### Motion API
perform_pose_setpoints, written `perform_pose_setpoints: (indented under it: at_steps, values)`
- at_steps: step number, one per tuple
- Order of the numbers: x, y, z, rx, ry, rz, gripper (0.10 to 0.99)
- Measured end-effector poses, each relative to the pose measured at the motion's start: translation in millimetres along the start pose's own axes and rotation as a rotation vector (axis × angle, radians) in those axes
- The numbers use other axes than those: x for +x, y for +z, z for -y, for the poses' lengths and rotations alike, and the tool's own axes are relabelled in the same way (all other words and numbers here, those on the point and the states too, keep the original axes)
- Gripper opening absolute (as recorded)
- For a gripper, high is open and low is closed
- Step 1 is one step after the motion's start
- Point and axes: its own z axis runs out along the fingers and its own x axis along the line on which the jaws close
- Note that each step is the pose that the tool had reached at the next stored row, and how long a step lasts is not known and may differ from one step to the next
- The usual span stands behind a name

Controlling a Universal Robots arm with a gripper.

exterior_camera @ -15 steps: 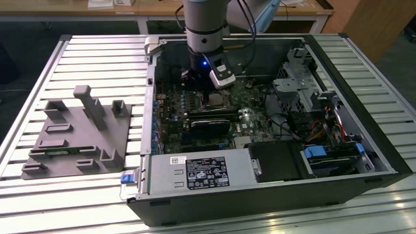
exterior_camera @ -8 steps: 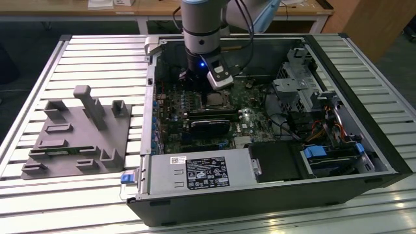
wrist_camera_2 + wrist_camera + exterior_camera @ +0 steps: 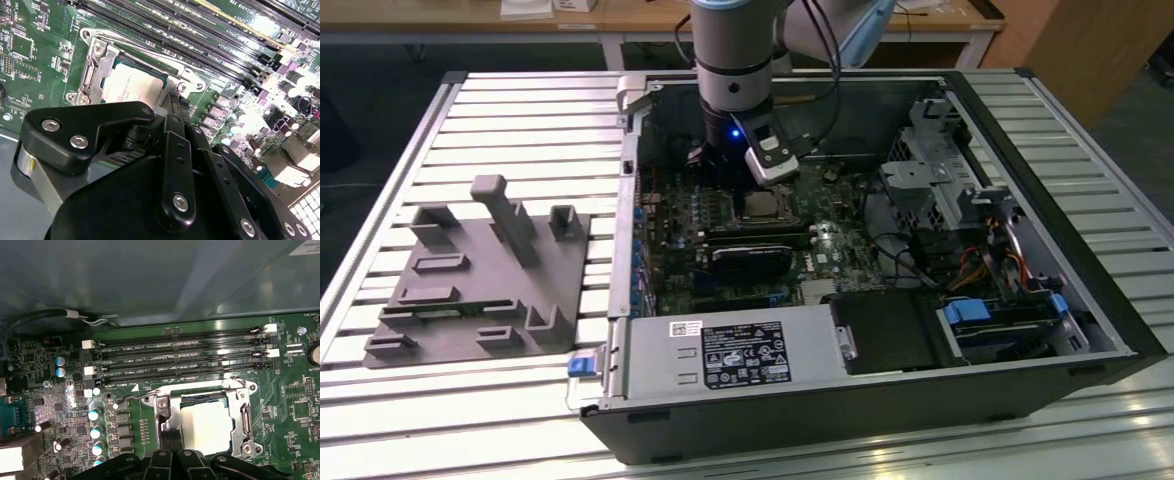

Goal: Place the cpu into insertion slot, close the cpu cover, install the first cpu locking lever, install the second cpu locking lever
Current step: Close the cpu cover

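Open PC case (image 3: 854,415) lying on slatted table (image 3: 520,110), green motherboard (image 3: 295,405) exposed. Arm (image 3: 736,60) reaching down inside, gripper (image 3: 171,440) at edge of insertion slot (image 3: 202,398), fingertips (image 3: 166,440) pressed together, nothing visibly pinched. Cpu cover (image 3: 245,415) lying flat over slot, cpu (image 3: 206,427) seated beneath, pale face showing through the cut-out. Thin wire lever (image 3: 127,400) sticking out past one socket corner, beside capacitors (image 3: 94,415).

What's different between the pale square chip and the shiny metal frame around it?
The cpu is a solid, pale beige square; the cpu cover is a shiny silvery frame with a cut-out middle. The cpu is smaller and shows through that opening; the cpu cover borders it. Both are square and lie flat on the green board.
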Motion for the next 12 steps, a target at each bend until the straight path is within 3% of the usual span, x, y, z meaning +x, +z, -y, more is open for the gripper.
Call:
perform_pose_setpoints:
  at_steps: [12]
  values:
    - [0.6, 2.0, -4.0, 0.000, -0.001, -0.0001, 0.106]
